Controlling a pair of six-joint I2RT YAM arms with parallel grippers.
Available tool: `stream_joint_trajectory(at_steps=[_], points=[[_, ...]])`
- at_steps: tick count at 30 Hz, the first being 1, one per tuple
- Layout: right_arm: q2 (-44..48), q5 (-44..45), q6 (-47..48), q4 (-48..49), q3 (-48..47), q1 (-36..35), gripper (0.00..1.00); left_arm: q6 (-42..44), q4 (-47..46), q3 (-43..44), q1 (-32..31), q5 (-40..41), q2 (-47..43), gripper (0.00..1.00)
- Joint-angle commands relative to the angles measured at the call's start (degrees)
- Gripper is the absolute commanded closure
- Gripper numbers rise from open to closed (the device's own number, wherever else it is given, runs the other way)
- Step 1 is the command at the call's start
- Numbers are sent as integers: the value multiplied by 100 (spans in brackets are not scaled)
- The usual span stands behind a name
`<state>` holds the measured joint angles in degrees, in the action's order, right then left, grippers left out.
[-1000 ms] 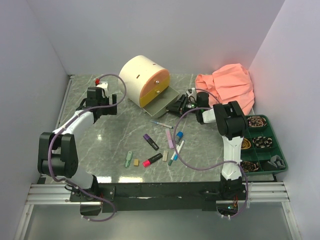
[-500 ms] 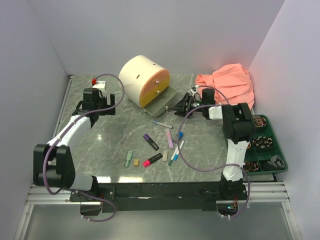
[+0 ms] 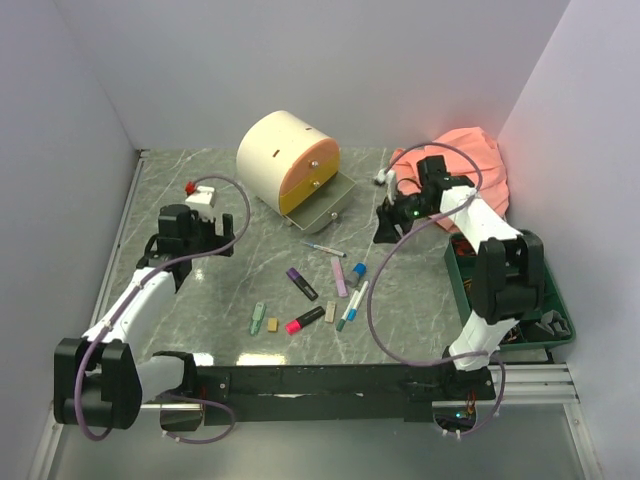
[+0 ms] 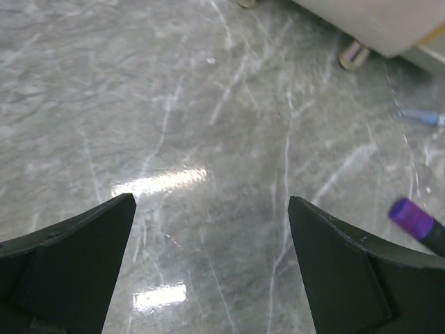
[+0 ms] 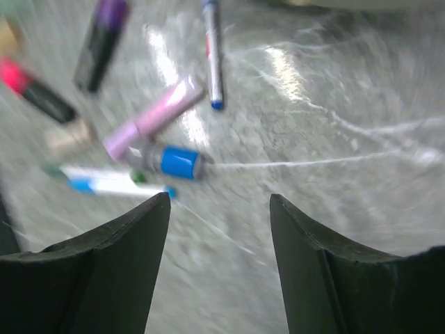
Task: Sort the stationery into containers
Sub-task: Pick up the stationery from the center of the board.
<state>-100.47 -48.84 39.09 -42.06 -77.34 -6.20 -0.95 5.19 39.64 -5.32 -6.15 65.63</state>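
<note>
The cream drum cabinet (image 3: 285, 150) stands at the back, with a peach-orange drawer (image 3: 316, 163), a yellow drawer (image 3: 303, 190) and a grey drawer (image 3: 326, 206) pulled open at its base. The stationery lies scattered in front: thin white pen (image 3: 325, 248), purple highlighter (image 3: 301, 283), lilac marker (image 3: 340, 276), blue-capped highlighter (image 3: 357, 271), pink-black highlighter (image 3: 305, 320), tan eraser (image 3: 272, 324), green piece (image 3: 258, 316). My left gripper (image 3: 205, 240) (image 4: 211, 202) is open and empty over bare table, left of the items. My right gripper (image 3: 385, 228) (image 5: 220, 198) is open and empty, just right of the blue-capped highlighter (image 5: 179, 161).
A peach cloth (image 3: 460, 165) lies at the back right. The dark green compartment tray (image 3: 525, 265) sits along the right edge, under my right arm. A small red-and-white part sits on my left wrist. Walls close in on three sides.
My right gripper has drawn back from the open grey drawer and swung right and up. My left arm has pulled back toward the near left.
</note>
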Motion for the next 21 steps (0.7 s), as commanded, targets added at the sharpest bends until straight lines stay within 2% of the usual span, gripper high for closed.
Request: stream_joint_trajectory(at_steps=[1, 3, 7, 9, 12, 15, 18, 21], points=[[737, 875, 3445, -875, 271, -425, 33, 454, -238, -211, -13, -624, -427, 1], [870, 981, 4015, -751, 491, -706, 36, 534, -11, -237, 5, -685, -612, 1], [1151, 868, 4308, -917, 606, -1444, 37, 841, 394, -237, 40, -992, -841, 1], [1466, 867, 4641, -1058, 912, -2092, 37, 930, 517, -263, 49, -1063, -963, 2], [1793, 833, 4950, -673, 1545, -2735, 36, 904, 562, -342, 101, -1037, -1139, 1], [1418, 858, 5389, -724, 1512, -2948, 37, 860, 544, -378, 233, -985, -1306, 1], [873, 1061, 5688, -1014, 1161, -3063, 46, 895, 658, -325, 330, -976, -1429, 1], [565, 1192, 5925, -1067, 1002, -3282, 50, 904, 650, -342, 348, -879, -1596, 1]])
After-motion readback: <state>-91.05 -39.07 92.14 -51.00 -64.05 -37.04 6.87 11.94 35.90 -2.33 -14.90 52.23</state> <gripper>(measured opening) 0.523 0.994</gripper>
